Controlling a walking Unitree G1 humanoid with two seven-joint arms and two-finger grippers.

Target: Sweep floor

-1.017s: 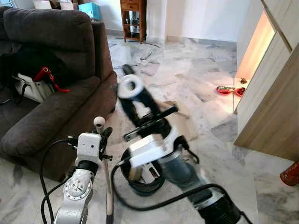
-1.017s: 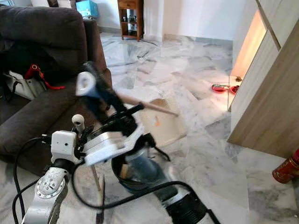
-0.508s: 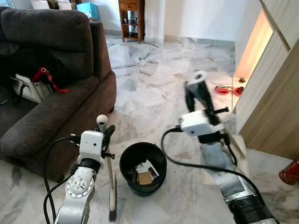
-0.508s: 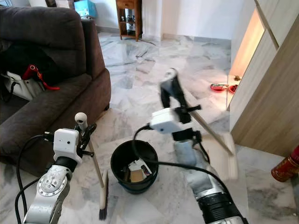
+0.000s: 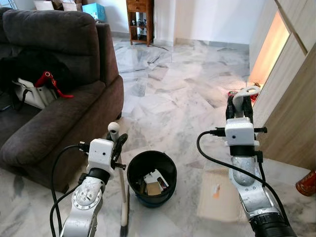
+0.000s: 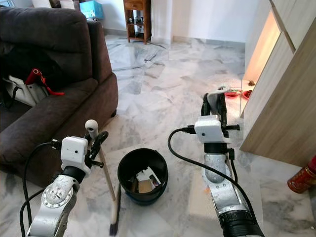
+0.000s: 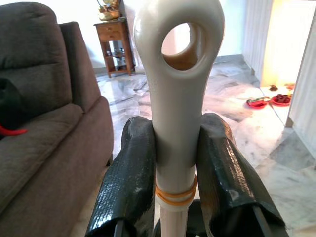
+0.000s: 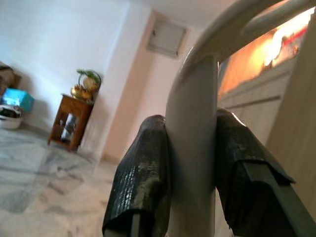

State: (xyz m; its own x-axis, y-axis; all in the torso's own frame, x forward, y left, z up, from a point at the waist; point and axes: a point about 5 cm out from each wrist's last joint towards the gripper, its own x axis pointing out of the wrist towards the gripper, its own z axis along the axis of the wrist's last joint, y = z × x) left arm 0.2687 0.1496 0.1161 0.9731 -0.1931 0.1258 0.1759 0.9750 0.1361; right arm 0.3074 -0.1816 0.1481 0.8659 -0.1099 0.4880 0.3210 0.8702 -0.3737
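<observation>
My left gripper (image 5: pixel 117 140) is shut on the cream broom handle (image 7: pixel 178 74), just under its holed end. The broom stands nearly upright with its brush (image 5: pixel 124 220) on the marble floor, left of a black bucket (image 5: pixel 151 177) that holds scraps of litter. My right gripper (image 5: pixel 239 105) is shut on the curved cream handle (image 8: pixel 192 163) of a beige dustpan (image 5: pixel 219 195). The dustpan lies flat on the floor to the right of the bucket. Both black finger pairs press against their handles in the wrist views.
A dark brown sofa (image 5: pixel 59 98) with a white bag (image 5: pixel 30 92) fills the left. A wooden cabinet (image 5: pixel 291 98) lines the right wall, with red bowls (image 5: pixel 236 94) at its lit base and a red object (image 5: pixel 307 183) beside it. A wooden side table (image 5: pixel 140 19) stands far back.
My right arm has swung the dustpan from over the bucket to the right and set it flat on the floor. The left gripper and broom have shifted slightly right.
</observation>
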